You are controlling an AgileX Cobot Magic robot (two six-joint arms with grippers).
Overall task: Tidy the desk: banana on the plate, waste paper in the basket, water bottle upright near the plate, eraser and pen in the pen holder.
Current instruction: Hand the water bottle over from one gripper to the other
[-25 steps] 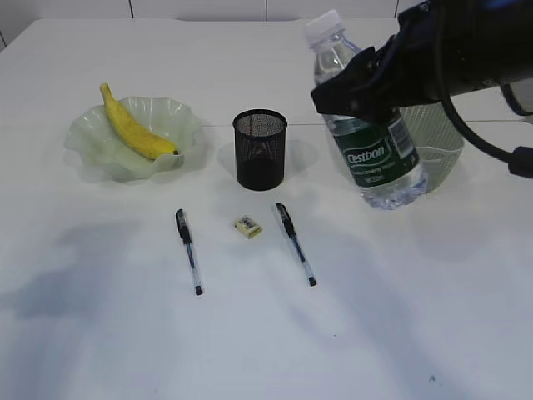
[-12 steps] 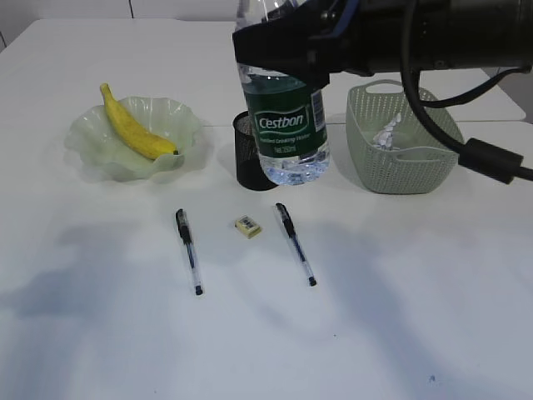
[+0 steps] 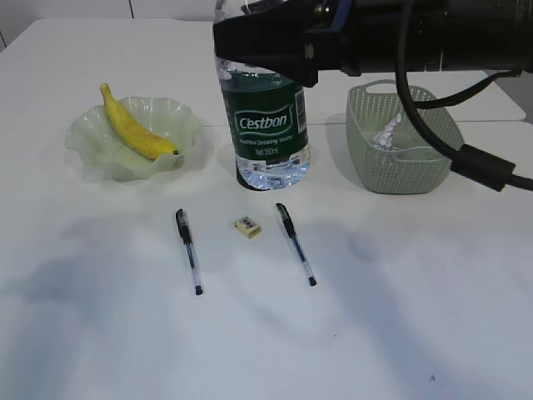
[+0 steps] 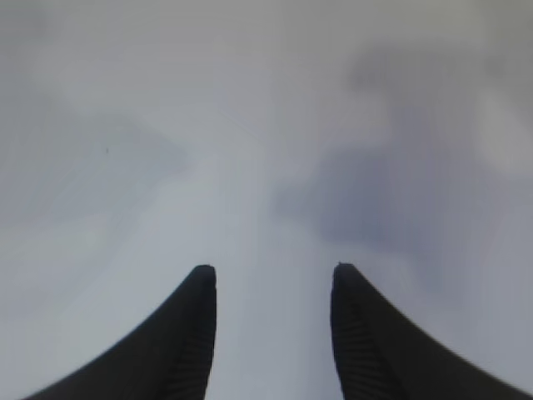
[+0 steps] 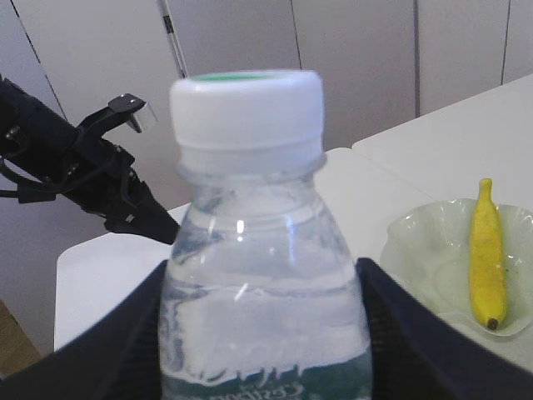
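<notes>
Shifting left, water bottle (image 3: 265,125), hiding pen holder

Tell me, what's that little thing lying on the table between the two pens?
A small yellowish eraser lies between the left pen and the right pen, touching neither. The exterior view shows it.

The left tool (image 4: 271,279), jaws parted, hangs above bare table (image 4: 250,125).

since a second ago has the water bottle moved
Yes. The water bottle, held by the right end effector, has travelled left, away from the basket, and now hangs in front of the pen holder, nearer the plate.
</notes>
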